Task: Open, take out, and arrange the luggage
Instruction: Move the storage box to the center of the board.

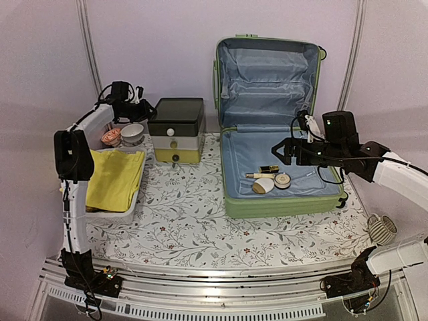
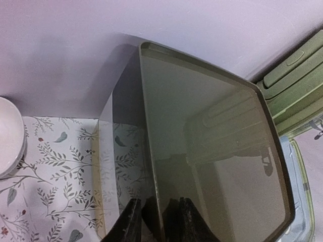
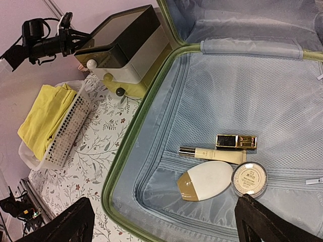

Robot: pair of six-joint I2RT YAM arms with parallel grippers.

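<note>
At right-rear of the desk (image 1: 194,227): luggage (image 1: 281,204), already open, lid upright against the back wall, base flat with blue lining up, long side left-right along the front rim. Inside the base, bunched toward the front wall: gold-and-black case (image 3: 236,141), slim tube (image 3: 212,154) just in front of it, white oval piece (image 3: 206,180) and round compact (image 3: 249,178) just beside each other, nearest the rim. Right hand (image 1: 286,151) above that cluster and slightly behind it, fingers spread wide, nothing between them; clearly the nearer arm, hence the pick for take-out. Key relation: tube's long axis roughly parallel to the line between the right fingers, so probably needs about a quarter wrist turn before pinching across it; round compact indifferent to angle. Straight drop looks available, bare mesh lining behind and to the right; front shell wall close to the compact, so some risk of clipping a finger there. Left hand (image 2: 159,222) well apart, at the left edge of the drawer box (image 1: 176,130) lid, fingers close together astride that edge; cannot tell whether clamped. Bare floral desk in front of the luggage for setting things down; basket (image 1: 119,215) with yellow cloth (image 1: 117,177) at far left.
</note>
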